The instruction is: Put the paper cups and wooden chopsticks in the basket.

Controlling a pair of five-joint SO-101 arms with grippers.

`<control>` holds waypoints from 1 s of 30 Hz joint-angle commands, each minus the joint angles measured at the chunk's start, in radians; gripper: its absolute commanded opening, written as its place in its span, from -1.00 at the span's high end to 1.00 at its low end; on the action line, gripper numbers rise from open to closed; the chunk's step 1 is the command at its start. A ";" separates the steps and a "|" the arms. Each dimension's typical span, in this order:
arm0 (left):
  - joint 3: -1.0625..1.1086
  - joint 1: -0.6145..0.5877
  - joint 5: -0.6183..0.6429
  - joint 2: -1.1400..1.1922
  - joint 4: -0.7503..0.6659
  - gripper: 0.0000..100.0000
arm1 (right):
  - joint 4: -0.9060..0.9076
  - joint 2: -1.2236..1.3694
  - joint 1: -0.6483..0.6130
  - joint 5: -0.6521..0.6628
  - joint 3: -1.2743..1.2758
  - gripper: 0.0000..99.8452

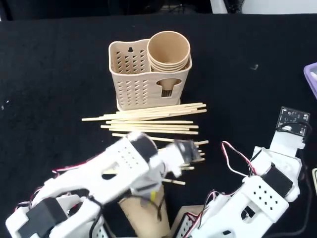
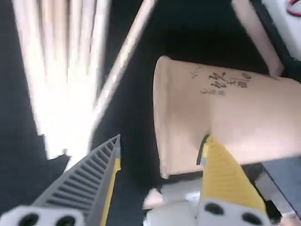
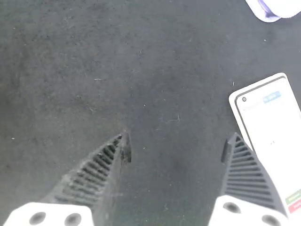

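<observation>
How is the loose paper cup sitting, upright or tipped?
Tipped: the paper cup lies on its side on the black table by the left gripper.

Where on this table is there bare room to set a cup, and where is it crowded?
Bare cloth: left of the basket, and right of it up to the purple object. Crowded: in front of the basket, where the chopsticks, left arm, right arm and a lying paper cup fill the near edge.
</observation>
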 commanded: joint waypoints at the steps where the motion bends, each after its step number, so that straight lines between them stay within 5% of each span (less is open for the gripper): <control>1: -0.185 -0.180 -0.003 -0.005 0.043 0.47 | -0.011 0.024 0.006 -0.005 -0.018 0.37; 5: -0.225 -0.312 -0.035 -0.002 0.012 0.47 | -0.011 0.024 0.005 -0.006 -0.018 0.37; 13: 0.024 -0.312 -0.031 -0.002 -0.170 0.47 | -0.009 0.024 0.003 -0.008 -0.018 0.37; 24: 0.119 0.062 0.077 -0.014 -0.107 0.47 | -0.008 0.024 -0.037 -0.034 -0.019 0.37; 30: 0.116 0.208 0.097 -0.014 -0.112 0.47 | -0.017 0.024 0.061 -0.032 -0.079 0.37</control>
